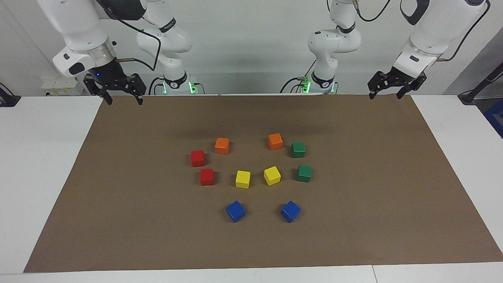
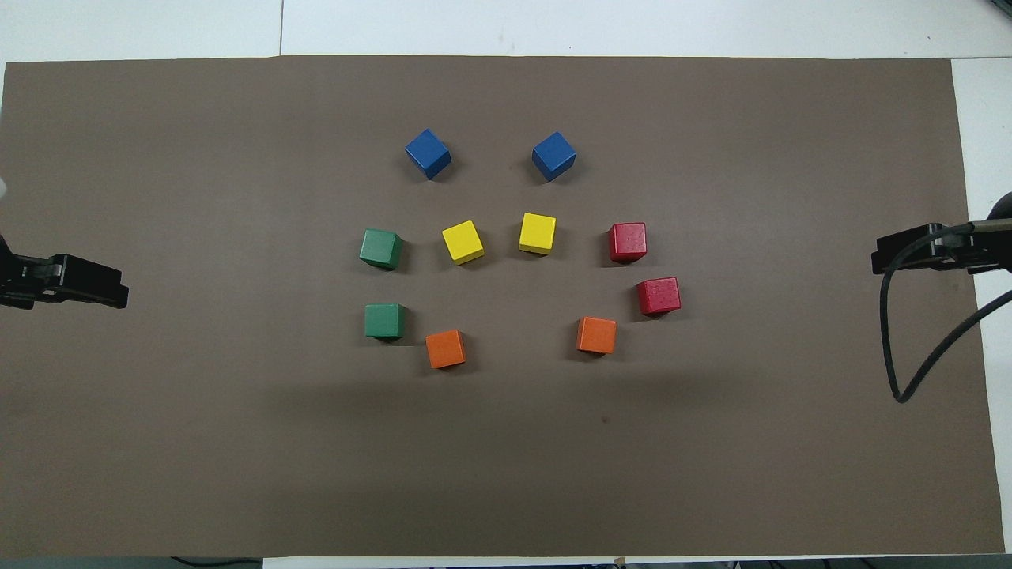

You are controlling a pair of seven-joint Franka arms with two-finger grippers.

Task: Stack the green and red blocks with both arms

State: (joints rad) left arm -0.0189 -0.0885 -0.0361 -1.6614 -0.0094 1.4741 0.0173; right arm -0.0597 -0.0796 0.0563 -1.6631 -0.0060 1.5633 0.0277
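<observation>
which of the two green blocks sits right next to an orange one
The green block nearer the robots; an orange block sits close beside it. The other green block has no orange neighbour.

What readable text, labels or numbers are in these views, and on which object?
None can be read. The small glossy green cubes, red cubes and the brown paper mat carry no markings. Dark marks on the white arm joints are too small to read.

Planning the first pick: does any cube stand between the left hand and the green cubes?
Nothing visible does. The left hand, open, hangs over the mat's edge at its own end; the two green cubes are the cubes closest to that end.
</observation>
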